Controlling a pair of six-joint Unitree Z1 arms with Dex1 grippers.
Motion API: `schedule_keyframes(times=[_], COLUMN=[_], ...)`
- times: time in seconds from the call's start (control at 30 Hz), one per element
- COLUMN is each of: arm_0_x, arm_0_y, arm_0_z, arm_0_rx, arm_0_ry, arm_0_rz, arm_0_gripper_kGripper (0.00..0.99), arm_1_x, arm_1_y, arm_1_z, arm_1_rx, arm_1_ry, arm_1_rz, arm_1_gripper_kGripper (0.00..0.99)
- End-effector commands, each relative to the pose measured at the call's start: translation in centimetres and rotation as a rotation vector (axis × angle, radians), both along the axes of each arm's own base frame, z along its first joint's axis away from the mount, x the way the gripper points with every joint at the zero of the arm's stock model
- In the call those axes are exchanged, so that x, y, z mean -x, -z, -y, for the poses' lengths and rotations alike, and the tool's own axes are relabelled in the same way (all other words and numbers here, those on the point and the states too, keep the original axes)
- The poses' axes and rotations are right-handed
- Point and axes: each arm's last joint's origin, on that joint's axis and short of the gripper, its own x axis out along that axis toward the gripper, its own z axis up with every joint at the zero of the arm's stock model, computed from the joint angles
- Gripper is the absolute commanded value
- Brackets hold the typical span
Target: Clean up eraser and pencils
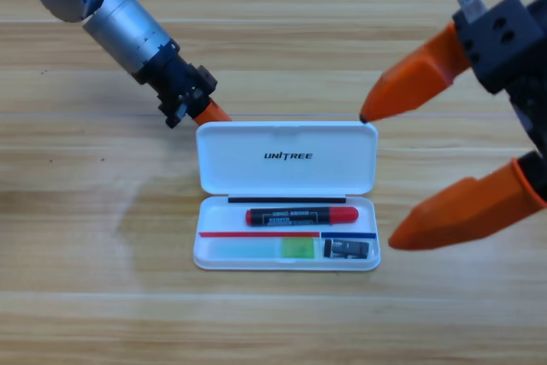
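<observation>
Now right gripper (pixel 376 179) spread wide, holding nothing; left gripper (pixel 208 114) behind case lid (pixel 286 157), jaws unclear.

Open white plastic case (pixel 286 245) on wooden table (pixel 85 297). Inside: black red-ended pencil (pixel 302 215) rearmost; translucent green-white pencil (pixel 261 249) front left; small dark eraser (pixel 346 249) front right.

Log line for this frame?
case: open | red pencil, green pencil, eraser: inside | left gripper: behind lid | right gripper: open, beside case
</observation>
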Motion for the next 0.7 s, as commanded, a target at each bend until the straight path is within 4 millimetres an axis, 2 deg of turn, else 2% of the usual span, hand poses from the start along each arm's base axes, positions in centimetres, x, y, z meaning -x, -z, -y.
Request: schedule_keyframes(times=[0.03, 0.23, 0.5, 0.7], arm_0_x=[1.9, 4.2, 6.4, 7.3], arm_0_y=[-0.2, -2.4, -4.2, -2.9], arm_0_z=[-0.4, 0.5, 2.4, 3.4], arm_0_rx=[0.017, 0.015, 0.001, -0.024], arm_0_ry=[0.015, 0.048, 0.101, 0.132], arm_0_rz=[-0.073, -0.065, -0.048, -0.057], arm_0_gripper_kGripper=[0.0, 0.0, 0.0, 0.0], arm_1_x=[-0.1, -0.1, -0.1, -0.3], arm_1_y=[0.6, 0.5, 0.7, 0.9], arm_1_z=[0.2, 0.2, 0.1, -0.1], arm_1_rx=[-0.006, -0.01, -0.008, -0.002], arm_1_ry=[0.009, 0.005, 0.003, 0.003], arm_1_rz=[-0.013, -0.015, -0.02, -0.025], arm_1_gripper_kGripper=[0.957, 0.957, 0.959, 0.959])
